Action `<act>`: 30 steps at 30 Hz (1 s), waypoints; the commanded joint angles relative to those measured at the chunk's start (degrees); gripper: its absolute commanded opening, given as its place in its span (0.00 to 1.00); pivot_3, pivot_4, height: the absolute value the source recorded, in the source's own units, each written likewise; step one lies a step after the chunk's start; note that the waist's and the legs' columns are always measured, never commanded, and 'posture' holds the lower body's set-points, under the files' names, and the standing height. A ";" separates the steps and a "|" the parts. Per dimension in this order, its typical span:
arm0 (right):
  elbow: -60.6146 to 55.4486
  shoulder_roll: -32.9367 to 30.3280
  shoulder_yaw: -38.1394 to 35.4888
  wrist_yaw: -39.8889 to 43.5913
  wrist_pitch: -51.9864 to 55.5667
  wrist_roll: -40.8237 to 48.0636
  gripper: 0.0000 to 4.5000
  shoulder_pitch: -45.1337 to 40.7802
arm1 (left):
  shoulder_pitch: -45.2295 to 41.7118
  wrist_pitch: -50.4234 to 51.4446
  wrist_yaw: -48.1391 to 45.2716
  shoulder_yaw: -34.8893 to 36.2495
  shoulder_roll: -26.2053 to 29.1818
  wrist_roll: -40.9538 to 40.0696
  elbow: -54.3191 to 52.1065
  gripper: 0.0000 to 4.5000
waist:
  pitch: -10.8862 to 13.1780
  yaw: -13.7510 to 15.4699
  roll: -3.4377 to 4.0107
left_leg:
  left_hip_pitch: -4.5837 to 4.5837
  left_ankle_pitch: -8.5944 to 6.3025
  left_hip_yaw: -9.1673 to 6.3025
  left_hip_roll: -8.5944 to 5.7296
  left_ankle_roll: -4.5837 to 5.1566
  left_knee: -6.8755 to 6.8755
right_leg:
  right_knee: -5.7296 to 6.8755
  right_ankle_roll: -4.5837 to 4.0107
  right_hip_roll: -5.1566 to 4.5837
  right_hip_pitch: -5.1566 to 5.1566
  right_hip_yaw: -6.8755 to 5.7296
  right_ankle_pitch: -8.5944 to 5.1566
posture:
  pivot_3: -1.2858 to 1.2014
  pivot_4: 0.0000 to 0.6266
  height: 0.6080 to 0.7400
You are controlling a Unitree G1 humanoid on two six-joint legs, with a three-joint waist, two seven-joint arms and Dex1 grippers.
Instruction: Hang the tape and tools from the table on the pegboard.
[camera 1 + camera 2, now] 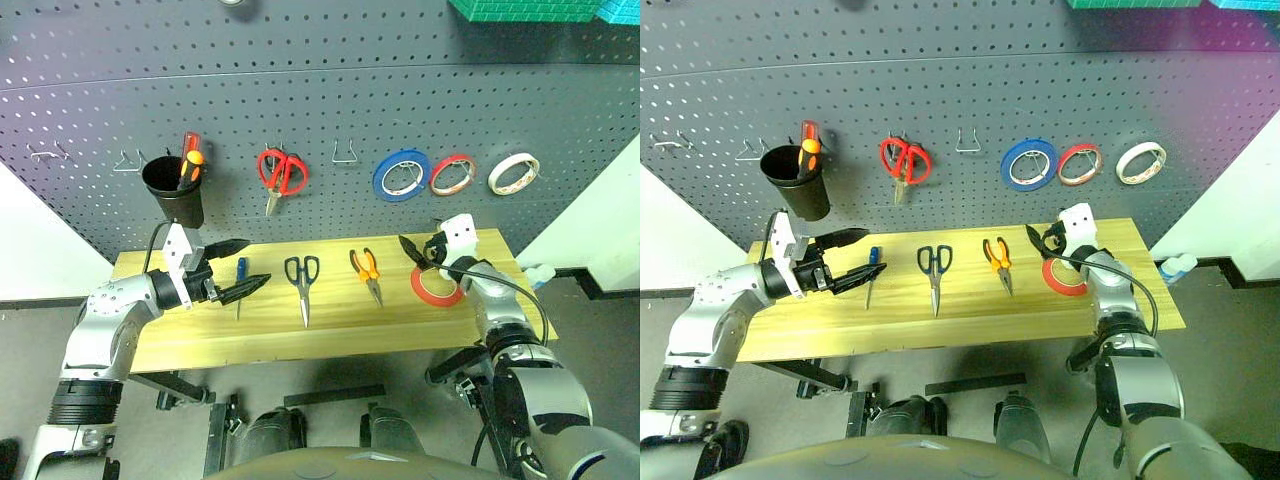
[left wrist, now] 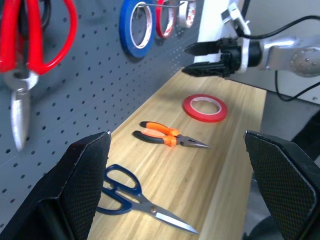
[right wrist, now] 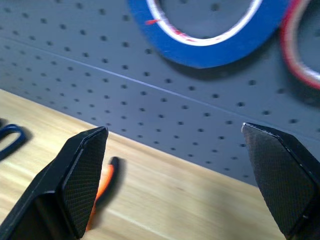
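The red tape point(image 1: 437, 289) lies flat on the right part of the light wood table point(image 1: 330, 330). My right gripper point(image 1: 418, 257) hovers open just above and left of the tape, holding nothing. Left of the tape lie the orange-handled pliers point(image 1: 366, 272), the dark-handled scissors point(image 1: 302, 285) and the slim blue-handled screwdriver point(image 1: 240, 281). My left gripper point(image 1: 258, 262) stands open over the screwdriver, empty, its fingers pointing right along the table. The dark grey pegboard point(image 1: 320, 110) rises behind the table.
On the pegboard hang red-handled scissors point(image 1: 282, 175), a blue roll point(image 1: 401, 176), a red-rimmed roll point(image 1: 452, 174), a whitish roll point(image 1: 514, 173) and a black cup point(image 1: 174, 190) with screwdrivers. A bare wire hook point(image 1: 346, 153) sits between the scissors and the blue roll.
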 commanded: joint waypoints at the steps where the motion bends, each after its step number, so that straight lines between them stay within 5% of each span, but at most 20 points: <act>1: 0.07 -2.16 1.37 1.28 1.08 -1.59 1.00 -0.55 | -0.76 0.67 1.83 0.97 -0.06 -0.43 -2.70 0.99 | 0.67 -0.01 0.05 | 0.00 -0.01 0.00 0.00 0.01 0.00 | -0.01 0.00 -0.02 0.00 0.00 0.00 | 0.47 0.27 1.00; 14: -2.96 -7.55 3.21 8.33 8.07 -2.77 1.00 3.29 | 0.24 7.19 1.76 0.01 0.55 -2.80 -8.89 0.99 | 5.05 -0.06 0.04 | -0.14 -0.08 0.00 0.02 0.14 0.00 | -0.20 -0.02 -0.09 -0.04 0.00 0.00 | 0.45 0.41 1.00; 30: -8.90 -9.58 3.84 11.51 13.52 -3.05 1.00 7.61 | -0.24 8.94 -4.90 0.46 4.86 -6.15 -13.52 0.99 | 7.70 -0.05 0.03 | -0.22 -0.11 0.00 0.02 0.15 -0.03 | -0.51 0.00 -0.10 -0.01 -0.08 0.01 | 0.44 0.46 1.00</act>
